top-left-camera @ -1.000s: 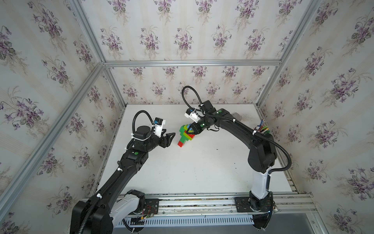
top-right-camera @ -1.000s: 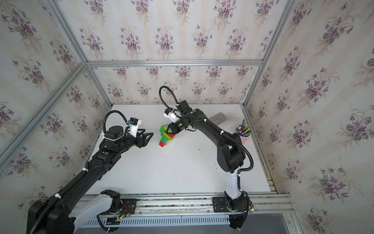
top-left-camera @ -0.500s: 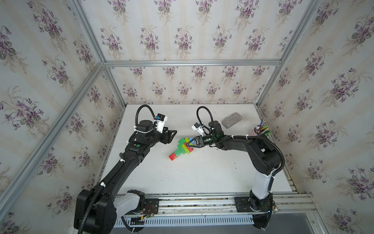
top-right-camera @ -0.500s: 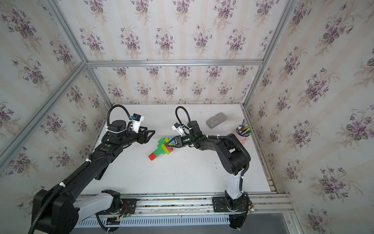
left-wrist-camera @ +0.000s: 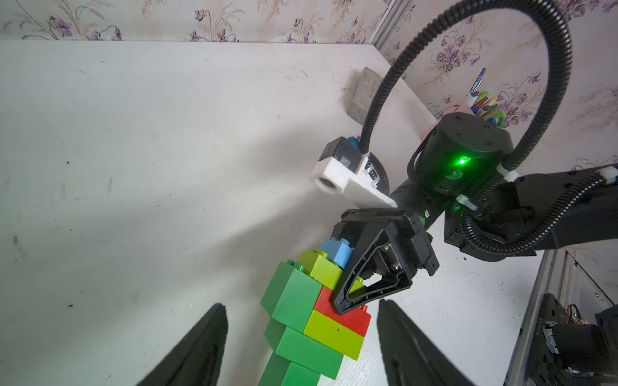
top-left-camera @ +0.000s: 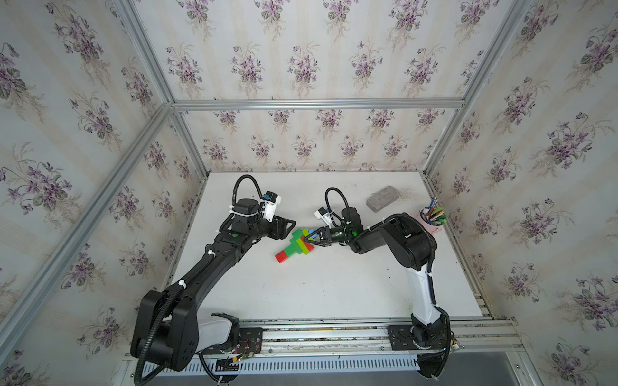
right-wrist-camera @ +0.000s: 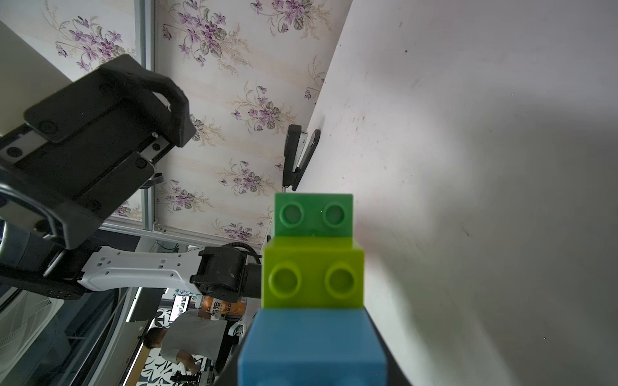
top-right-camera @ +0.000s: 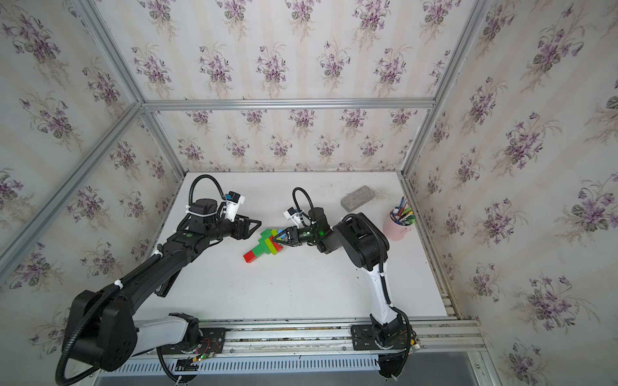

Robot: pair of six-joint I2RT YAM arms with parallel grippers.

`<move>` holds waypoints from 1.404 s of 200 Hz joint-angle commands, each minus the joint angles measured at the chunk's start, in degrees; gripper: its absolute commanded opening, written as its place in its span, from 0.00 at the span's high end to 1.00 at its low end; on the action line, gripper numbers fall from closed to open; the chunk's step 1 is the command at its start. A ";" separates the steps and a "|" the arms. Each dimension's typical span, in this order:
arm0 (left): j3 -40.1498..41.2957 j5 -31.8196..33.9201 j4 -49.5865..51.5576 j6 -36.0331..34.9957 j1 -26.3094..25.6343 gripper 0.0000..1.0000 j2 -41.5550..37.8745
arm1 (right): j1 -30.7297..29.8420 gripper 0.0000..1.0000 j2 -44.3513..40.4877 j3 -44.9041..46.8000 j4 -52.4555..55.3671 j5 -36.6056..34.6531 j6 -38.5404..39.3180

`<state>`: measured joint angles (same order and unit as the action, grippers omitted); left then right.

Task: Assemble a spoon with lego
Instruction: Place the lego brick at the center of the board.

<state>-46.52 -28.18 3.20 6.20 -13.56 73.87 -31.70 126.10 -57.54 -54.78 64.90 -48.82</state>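
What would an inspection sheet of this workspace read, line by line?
Surface: table white, scuffed and speckled.
Job's things: spoon in one piece, red handle end free; no loose bricks seen.
Clutter: grey block and pen cup at the far right, apart from the spoon.
Grippers: right gripper shut on the spoon at its blue-tipped end; left gripper open, empty, close to the spoon's head.
Cables: left hose and right hose loop above the wrists, clear of the spoon.
Surroundings: floral walls, metal frame; a person outside, in the right wrist view.
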 commanded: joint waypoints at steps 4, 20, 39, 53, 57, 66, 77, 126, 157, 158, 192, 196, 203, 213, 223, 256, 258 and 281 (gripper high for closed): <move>0.46 -1.45 0.14 0.92 -0.06 0.27 1.39 | 0.06 0.76 2.30 -0.59 -7.03 -0.49 -2.91; 1.02 -1.36 0.05 0.66 -0.06 0.27 2.02 | 0.06 0.76 3.68 -0.91 -8.29 -0.40 -3.63; 1.49 -1.35 0.05 0.49 -0.06 0.27 2.68 | 0.07 0.75 5.30 -1.37 -9.51 -0.25 -4.42; 1.85 -1.35 0.00 0.53 -0.06 0.27 3.17 | 0.06 0.75 6.19 -1.41 -10.80 -0.21 -5.31; 1.99 -1.34 0.05 0.48 -0.06 0.27 3.17 | 0.06 0.75 6.40 -1.35 -10.87 -0.22 -5.32; 2.30 -1.35 0.03 0.41 -0.06 0.27 3.32 | 0.04 0.75 6.60 -1.31 -10.79 -0.22 -5.24; 2.64 -1.18 0.04 0.24 -0.06 0.27 3.55 | 2.11 0.74 6.97 -1.37 -10.17 -0.25 -4.83; 3.19 -1.10 -0.01 0.26 -0.06 0.26 4.75 | 2.26 0.64 6.14 -1.93 -0.56 -1.11 1.07; 3.26 -1.11 0.04 0.07 -0.04 0.26 5.10 | 2.26 0.50 5.08 -3.21 7.66 -1.69 6.33; 3.27 -1.10 0.05 0.06 -0.05 0.26 5.13 | 2.26 0.50 5.05 -3.20 7.84 -1.75 6.48; 3.46 -1.07 0.03 0.04 -0.06 0.26 5.24 | 2.34 0.34 4.19 -4.04 12.90 -2.83 9.08; 3.50 -1.07 0.04 0.02 -0.06 0.26 5.24 | 2.35 0.31 4.09 -4.05 13.40 -3.04 9.34; 3.54 -1.03 -0.02 -0.03 -0.08 0.26 5.32 | 2.41 0.27 3.84 -4.15 14.57 -3.40 9.81; 3.54 -1.01 -0.06 -0.04 -0.06 0.26 5.41 | 2.44 0.19 3.41 -4.71 17.39 -4.05 11.42; 3.54 -1.00 0.04 0.04 -0.06 0.26 5.58 | 2.50 0.15 2.72 -5.36 21.35 -5.11 13.26; 3.13 -1.06 0.03 0.56 -0.06 0.23 6.68 | 2.61 0.00 1.09 -10.37 41.08 -10.86 23.07; 3.11 -1.12 -0.02 0.64 -0.06 0.23 6.76 | 2.66 0.00 1.01 -10.83 42.66 -11.36 23.86; 2.76 -1.32 0.05 0.79 -0.06 0.23 6.86 | 2.77 0.00 0.72 -14.60 53.79 -15.15 28.77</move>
<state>-43.16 -28.77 3.44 6.55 -13.58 80.71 -29.23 126.37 -69.80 -24.18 59.48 -29.41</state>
